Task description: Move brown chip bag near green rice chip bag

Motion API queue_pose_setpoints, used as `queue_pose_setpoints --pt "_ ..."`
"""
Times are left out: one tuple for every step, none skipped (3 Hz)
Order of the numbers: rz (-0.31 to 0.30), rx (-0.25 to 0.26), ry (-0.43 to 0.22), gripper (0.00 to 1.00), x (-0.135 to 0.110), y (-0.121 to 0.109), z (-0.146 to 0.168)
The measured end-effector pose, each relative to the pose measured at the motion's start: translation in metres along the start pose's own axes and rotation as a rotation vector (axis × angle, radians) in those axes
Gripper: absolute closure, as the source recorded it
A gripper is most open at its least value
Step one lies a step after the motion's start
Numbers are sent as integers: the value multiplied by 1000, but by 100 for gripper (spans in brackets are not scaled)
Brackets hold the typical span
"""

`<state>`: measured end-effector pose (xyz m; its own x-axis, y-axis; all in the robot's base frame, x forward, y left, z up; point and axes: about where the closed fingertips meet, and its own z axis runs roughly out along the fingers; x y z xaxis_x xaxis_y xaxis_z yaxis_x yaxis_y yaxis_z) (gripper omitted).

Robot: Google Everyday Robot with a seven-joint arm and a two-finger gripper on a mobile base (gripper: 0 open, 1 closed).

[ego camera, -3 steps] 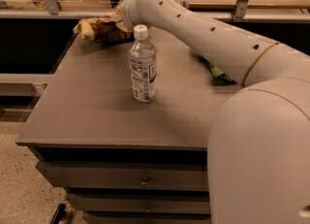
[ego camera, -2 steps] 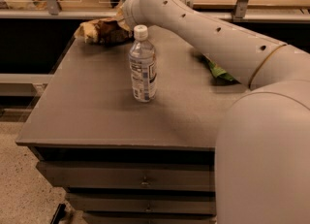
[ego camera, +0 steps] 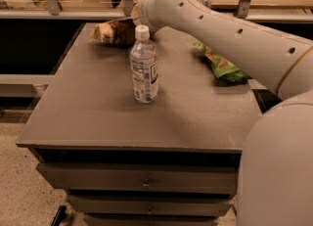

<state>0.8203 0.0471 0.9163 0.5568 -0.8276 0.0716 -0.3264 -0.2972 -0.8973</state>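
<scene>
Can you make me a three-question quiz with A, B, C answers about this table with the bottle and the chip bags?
1. Where is the gripper?
A) by the brown chip bag, at the far left corner of the table
B) over the near edge
C) under the tabletop

2. The water bottle is:
A) lying down
B) upside down
C) upright, cap on

3. How many bottles are there?
A) none
B) one
C) three

Answers: 1 A, the arm ends right at that bag. 2 C, it stands with its white cap on top. 3 B, only one shows.
</scene>
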Motion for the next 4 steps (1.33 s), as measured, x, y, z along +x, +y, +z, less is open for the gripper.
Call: queue_pose_setpoints --pt "48 5 62 100 27 5 -19" --pt "90 5 123 100 56 13 -39" --pt "125 -5 163 100 76 26 -58" --pt "139 -10 163 100 83 34 -80"
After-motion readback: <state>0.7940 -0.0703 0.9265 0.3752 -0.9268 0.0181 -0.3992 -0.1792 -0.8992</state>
